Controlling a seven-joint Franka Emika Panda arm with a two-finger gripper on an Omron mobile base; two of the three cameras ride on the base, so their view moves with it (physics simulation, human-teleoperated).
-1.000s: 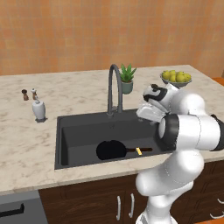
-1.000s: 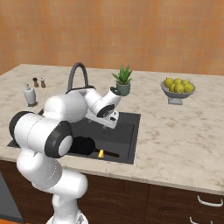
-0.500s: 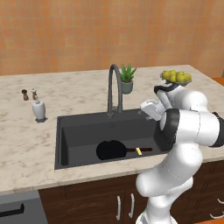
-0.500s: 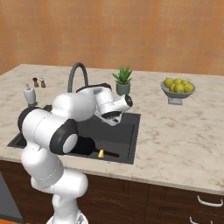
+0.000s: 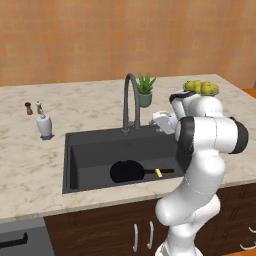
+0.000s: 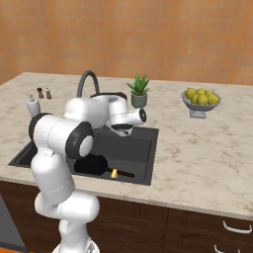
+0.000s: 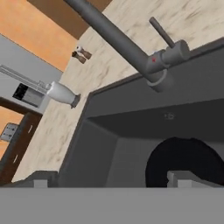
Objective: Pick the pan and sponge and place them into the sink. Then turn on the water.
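Note:
The black pan (image 5: 127, 171) lies on the floor of the dark grey sink (image 5: 80, 150), its handle pointing right. The sponge (image 5: 158, 173) shows as a small yellow piece lying on that handle, also in the right base view (image 6: 114, 173). My gripper (image 5: 161, 120) hovers over the sink's back right part, just right of the arched faucet (image 5: 131, 100). In the hand view the gripper (image 7: 109, 183) is open with nothing between its fingertips (image 7: 180, 178). It looks down at the pan (image 7: 188, 159) and the faucet's base and lever (image 7: 162, 31). No water stream is in view.
A potted plant (image 5: 145, 91) stands behind the faucet. A bowl of yellow fruit (image 5: 201, 88) sits on the counter at the right. A white dispenser (image 5: 45, 125) and two small shakers (image 5: 33, 107) stand left of the sink.
My hand has turned and shifted slightly above the sink's back right, nearer the faucet. Pan and sponge have not moved.

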